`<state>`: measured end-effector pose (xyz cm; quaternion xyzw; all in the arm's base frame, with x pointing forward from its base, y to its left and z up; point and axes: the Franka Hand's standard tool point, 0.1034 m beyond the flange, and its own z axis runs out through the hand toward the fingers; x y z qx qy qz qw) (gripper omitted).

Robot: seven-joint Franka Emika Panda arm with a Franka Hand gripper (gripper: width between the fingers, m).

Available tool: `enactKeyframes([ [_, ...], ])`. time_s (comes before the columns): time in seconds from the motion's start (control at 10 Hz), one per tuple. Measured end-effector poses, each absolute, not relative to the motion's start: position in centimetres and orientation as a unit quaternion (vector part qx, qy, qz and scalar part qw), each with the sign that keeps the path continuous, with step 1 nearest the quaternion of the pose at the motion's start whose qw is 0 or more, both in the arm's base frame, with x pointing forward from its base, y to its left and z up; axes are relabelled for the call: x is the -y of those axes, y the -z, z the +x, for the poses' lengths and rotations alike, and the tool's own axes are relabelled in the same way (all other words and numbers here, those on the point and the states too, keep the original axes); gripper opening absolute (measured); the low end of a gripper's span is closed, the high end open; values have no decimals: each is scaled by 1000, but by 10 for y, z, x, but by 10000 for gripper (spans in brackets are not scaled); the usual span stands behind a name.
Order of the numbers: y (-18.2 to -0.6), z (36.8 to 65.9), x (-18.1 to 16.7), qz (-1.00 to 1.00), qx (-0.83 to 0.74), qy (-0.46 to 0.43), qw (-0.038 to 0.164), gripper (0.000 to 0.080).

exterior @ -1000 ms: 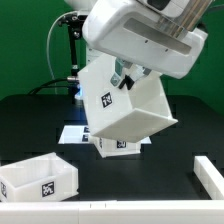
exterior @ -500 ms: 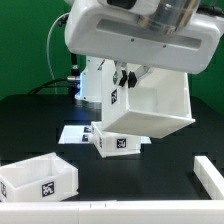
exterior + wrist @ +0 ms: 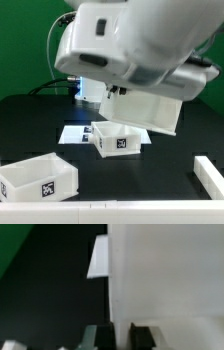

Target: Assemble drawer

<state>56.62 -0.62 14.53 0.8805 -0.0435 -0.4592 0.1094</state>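
Note:
My gripper (image 3: 121, 337) is shut on a wall of the large white drawer casing (image 3: 165, 274); one dark finger (image 3: 99, 338) is on each side of the wall. In the exterior view the casing (image 3: 150, 109) hangs in the air above the table's middle, tilted, with its upper part hidden behind my arm's white wrist body. A small open-top tray (image 3: 117, 139) with a tag stands just below it. A second tagged tray (image 3: 40, 178) stands at the front on the exterior view's left. The fingers are only partly hidden in the exterior view.
The marker board (image 3: 72, 133) lies under and beside the small middle tray. A white bar (image 3: 208, 174) lies at the exterior view's right. A white strip (image 3: 100, 206) runs along the front edge. A black stand and cables (image 3: 72, 60) rise behind.
The held casing has turned but is still tilted, and it now hides less of the middle tray. My wrist body has swung to the exterior view's left and toward the camera.

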Motion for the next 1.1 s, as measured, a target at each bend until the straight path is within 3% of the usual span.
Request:
enactKeyframes([
  [0.3, -145, 572, 4, 895, 42, 433, 102, 65],
  [0.4, -144, 569, 2, 898, 65, 429, 71, 65],
  [0.5, -140, 561, 3, 887, 133, 442, 11, 65],
  [0.7, -125, 571, 5, 866, 234, 436, -71, 65],
  [0.9, -130, 586, 11, 881, 242, 397, -93, 65],
  [1.1, -124, 588, 19, 873, 276, 378, -135, 65],
])
